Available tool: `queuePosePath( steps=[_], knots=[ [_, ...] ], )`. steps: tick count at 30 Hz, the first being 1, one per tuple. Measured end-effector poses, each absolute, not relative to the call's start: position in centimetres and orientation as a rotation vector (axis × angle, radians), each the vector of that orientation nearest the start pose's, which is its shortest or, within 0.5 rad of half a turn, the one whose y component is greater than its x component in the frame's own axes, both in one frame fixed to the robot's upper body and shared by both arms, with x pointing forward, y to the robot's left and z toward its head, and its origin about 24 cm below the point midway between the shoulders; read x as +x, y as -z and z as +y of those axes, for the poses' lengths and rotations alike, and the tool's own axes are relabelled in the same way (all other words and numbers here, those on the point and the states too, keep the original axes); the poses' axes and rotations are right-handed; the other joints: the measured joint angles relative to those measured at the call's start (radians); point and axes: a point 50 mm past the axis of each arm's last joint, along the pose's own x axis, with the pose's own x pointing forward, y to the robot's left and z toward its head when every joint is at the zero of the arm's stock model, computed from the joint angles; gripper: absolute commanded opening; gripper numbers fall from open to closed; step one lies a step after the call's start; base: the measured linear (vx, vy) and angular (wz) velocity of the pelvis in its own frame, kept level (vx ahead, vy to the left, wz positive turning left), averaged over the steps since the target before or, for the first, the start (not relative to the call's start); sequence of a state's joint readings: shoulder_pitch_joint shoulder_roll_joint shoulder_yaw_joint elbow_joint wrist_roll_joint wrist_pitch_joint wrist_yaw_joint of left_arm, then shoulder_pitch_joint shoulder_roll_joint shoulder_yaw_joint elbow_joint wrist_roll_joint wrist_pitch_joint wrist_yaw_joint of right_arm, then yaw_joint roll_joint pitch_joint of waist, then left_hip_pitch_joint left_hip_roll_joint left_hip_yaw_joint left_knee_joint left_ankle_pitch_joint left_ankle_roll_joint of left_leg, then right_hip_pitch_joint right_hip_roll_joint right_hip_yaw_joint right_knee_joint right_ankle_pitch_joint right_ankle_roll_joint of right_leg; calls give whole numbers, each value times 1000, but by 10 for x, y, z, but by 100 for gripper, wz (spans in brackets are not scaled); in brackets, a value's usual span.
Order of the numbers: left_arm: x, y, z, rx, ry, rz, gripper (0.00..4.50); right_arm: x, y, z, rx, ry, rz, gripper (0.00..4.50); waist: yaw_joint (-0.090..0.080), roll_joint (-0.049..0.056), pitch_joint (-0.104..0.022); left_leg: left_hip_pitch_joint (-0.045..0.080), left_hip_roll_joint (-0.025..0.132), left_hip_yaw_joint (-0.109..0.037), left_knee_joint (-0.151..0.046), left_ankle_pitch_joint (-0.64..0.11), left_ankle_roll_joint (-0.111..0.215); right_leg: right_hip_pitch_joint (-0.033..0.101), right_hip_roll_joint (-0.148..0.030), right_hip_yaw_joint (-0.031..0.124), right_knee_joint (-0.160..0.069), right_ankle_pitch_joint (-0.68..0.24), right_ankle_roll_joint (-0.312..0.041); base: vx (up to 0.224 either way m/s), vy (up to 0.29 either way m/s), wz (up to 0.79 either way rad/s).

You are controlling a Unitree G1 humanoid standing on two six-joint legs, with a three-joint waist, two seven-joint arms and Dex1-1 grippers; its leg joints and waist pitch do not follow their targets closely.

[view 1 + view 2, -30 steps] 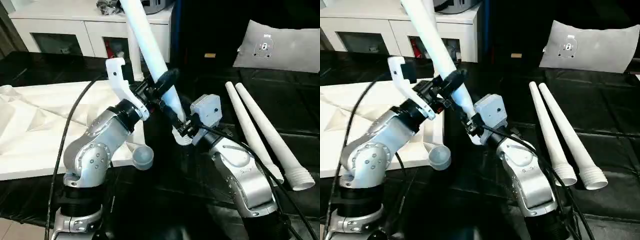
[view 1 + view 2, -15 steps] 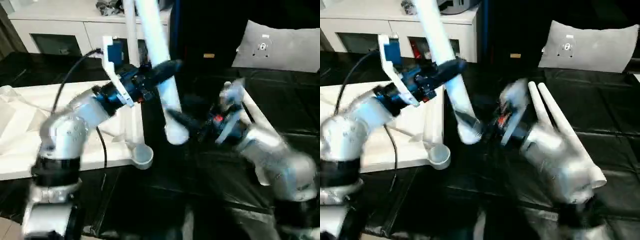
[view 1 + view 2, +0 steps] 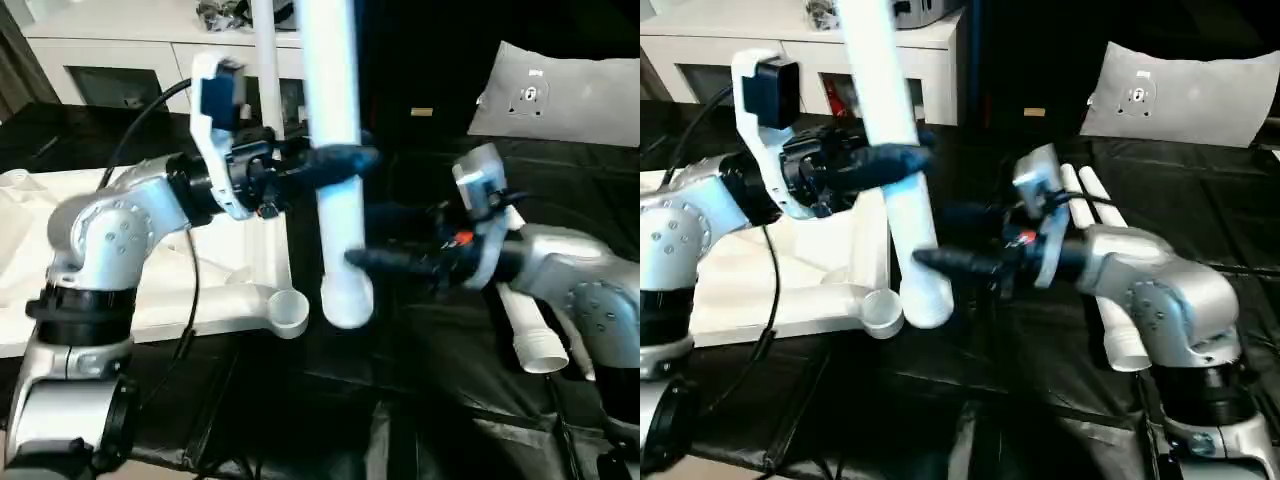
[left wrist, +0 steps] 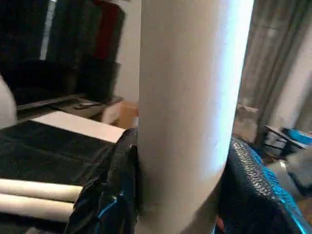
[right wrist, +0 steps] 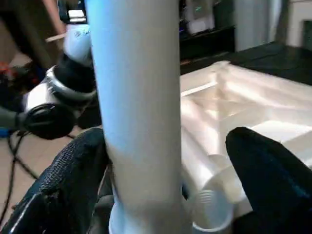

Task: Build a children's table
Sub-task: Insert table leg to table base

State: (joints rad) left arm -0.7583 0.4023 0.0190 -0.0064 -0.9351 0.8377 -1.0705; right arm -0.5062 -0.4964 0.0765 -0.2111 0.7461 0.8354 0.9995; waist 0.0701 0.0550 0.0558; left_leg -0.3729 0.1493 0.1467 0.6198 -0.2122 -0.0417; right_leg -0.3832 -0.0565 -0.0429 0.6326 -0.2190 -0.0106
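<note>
- The left gripper clamps a white table leg around its middle, holding it upright, likely to lower it into the tabletop's corner socket.
- The leg's thick end hangs just beside that socket.
- The right gripper stands wide open, one finger either side of the leg.

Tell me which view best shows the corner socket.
Left eye view: the corner socket shows whole, open end up, beside the held leg. Right eye view shows it similarly. Right wrist view shows its rim, partly behind the leg.
</note>
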Motion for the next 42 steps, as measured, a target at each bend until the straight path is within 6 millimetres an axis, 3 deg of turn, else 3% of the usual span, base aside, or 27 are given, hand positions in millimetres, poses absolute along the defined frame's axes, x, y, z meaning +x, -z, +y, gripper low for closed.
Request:
queuePosePath(
  steps=[7,18,35,38,42],
  knots=[
    [291,-225,105,-362,1648,-23,182,267,-163,-116,184,-1495,242,326,18,0,0,0,0,0,0,0,0,0,0,0,0,0,0,0,0,0],
    [293,-233,100,-322,1672,-61,182,265,-159,-113,198,-1528,275,222,21,0,0,0,0,1,0,0,0,0,-1,0,0,0,0,0,0,0],
    [298,-230,100,-327,1646,-60,181,266,-159,-115,195,-1512,275,200,20,0,0,0,0,1,0,0,0,0,-1,0,0,0,0,0,0,0],
    [300,-231,100,-325,1630,-64,251,266,-159,-114,199,-1503,275,199,20,0,0,0,0,1,0,0,0,0,-1,0,0,0,0,0,0,0],
    [303,-235,98,-308,1577,-93,277,267,-159,-111,212,-1486,259,194,20,0,0,-1,0,1,0,0,0,0,-1,0,0,0,0,0,0,0]
  ],
)
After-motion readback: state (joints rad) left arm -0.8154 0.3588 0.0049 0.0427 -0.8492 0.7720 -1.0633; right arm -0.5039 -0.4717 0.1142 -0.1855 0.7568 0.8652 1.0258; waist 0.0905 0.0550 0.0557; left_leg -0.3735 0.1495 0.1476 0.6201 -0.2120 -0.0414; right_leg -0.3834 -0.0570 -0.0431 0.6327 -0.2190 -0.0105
